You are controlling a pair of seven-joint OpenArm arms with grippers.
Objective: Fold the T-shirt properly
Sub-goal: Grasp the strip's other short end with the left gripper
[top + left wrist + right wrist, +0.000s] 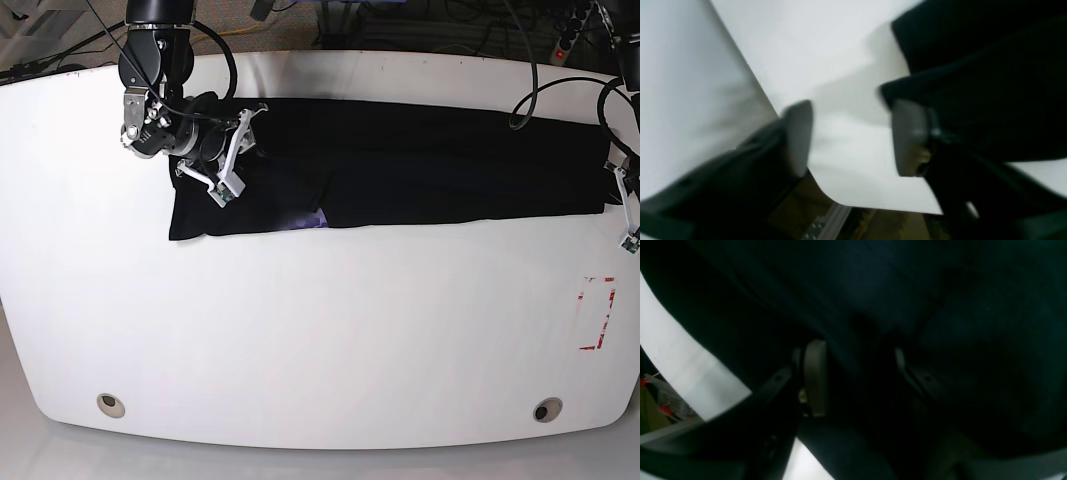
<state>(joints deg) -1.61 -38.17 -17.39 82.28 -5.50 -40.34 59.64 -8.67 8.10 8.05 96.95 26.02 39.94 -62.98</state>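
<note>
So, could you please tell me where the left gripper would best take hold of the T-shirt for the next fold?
Probably at the end edge of the T-shirt nearest the left gripper, coming in from the table's short side. The shirt lies as a long flat band, and that layered edge sits right beside the open gripper, over bare table, so one finger could slip beneath it.
</note>
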